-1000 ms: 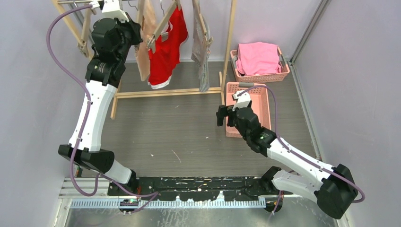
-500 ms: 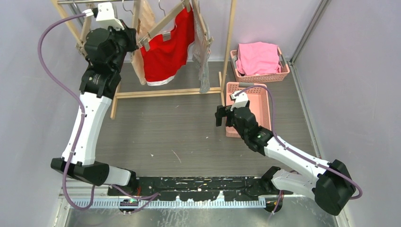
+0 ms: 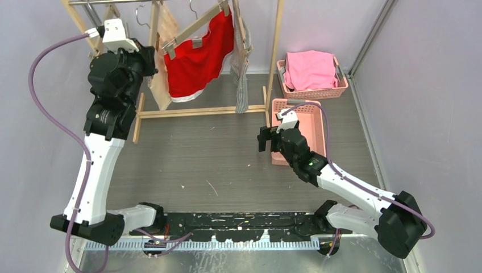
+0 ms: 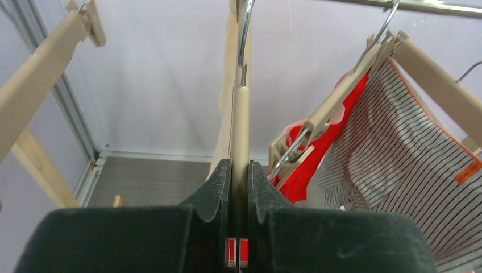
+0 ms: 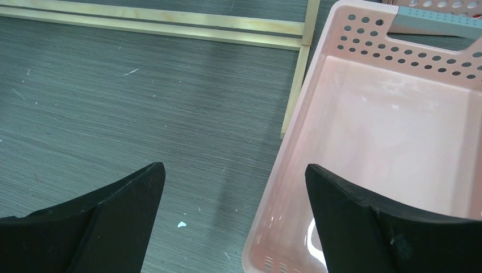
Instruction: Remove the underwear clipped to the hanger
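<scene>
Left claw (image 4: 240, 168) pulled leftward, clamped on hanger (image 4: 241, 114) of cream underwear (image 3: 161, 91); red underwear (image 3: 196, 62) swung (right claw (image 5: 233, 169) wide apart).

1. Your right gripper (image 5: 233, 169) stands with its jaws spread wide; both black fingers (image 5: 113, 222) show at the bottom edge.
2. You have the left finger over the grey wood-grain floor (image 5: 113, 102) and the right finger over the pink basket (image 5: 267, 216).
3. The basket's left wall runs between the fingers. Rows of holes pierce its far wall, below a grey handle (image 5: 437, 20).
4. A pale wooden rail (image 5: 170, 20) crosses the top, and a wooden post (image 5: 296, 91) runs from it, just beside the basket.
5. A white speck (image 5: 181, 224) lies on the floor between the fingers.
</scene>
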Available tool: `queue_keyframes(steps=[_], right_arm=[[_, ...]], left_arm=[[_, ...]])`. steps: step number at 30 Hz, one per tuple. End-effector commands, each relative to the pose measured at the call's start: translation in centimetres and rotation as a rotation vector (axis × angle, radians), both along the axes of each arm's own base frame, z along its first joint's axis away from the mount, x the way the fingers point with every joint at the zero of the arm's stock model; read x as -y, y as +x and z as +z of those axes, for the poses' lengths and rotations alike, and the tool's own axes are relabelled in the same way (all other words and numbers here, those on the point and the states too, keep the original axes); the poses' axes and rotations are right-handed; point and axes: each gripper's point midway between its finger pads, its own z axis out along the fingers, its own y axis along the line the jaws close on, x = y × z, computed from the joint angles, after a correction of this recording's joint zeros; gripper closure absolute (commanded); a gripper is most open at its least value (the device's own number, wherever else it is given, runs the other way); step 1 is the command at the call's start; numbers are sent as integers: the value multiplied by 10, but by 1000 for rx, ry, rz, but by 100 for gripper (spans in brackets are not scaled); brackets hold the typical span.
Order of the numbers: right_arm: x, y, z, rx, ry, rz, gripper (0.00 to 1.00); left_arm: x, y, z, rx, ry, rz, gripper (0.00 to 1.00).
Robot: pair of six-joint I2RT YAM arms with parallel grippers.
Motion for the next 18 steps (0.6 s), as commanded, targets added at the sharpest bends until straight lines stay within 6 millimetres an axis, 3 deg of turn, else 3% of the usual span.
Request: queue_keyframes(steps=[1,11,18], right_arm=[[-8,5,21,55,57,6,0],[-13,11,24,61,56,6,0],[-13,17,26,62,37,-6,0]], left_arm=[[-17,-26,7,36,3,52,100],[-11,-75,-55,-70,2,-48,100],[2,-116,-133,-238,3,-166,100]])
